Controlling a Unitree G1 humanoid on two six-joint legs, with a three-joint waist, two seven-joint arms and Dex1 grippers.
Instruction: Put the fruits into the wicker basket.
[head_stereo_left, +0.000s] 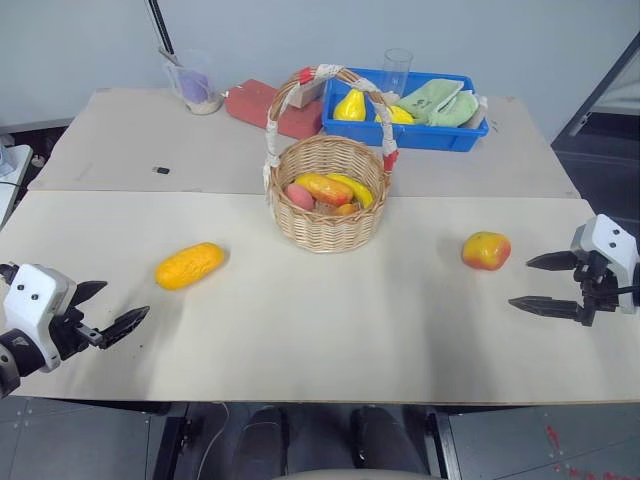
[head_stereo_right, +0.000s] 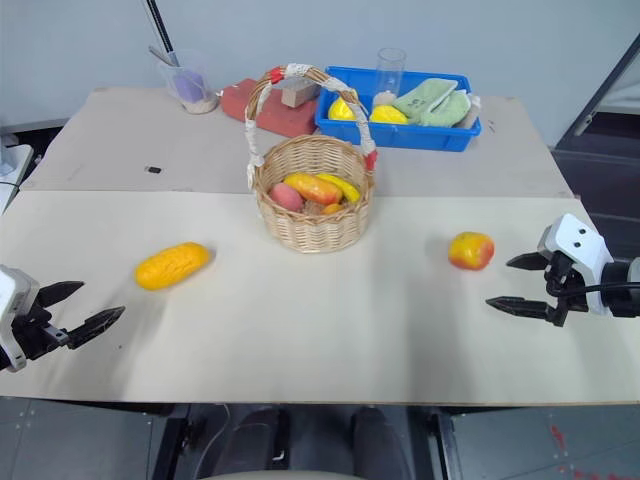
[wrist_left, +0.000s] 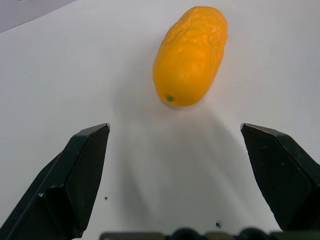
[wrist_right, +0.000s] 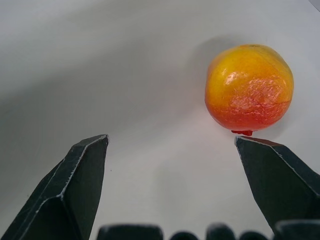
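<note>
Table | basket fruits overlap, partly hidden | left gripper, right gripper released

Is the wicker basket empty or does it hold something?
Not empty: the wicker basket holds several fruits.

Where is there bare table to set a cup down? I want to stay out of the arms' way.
Bare: the near strip in front of the wicker basket, between the mango-like fruit and the apple-like fruit. Also the far-left board around a small dark object. Crowded: behind the basket, around the blue bin.
</note>
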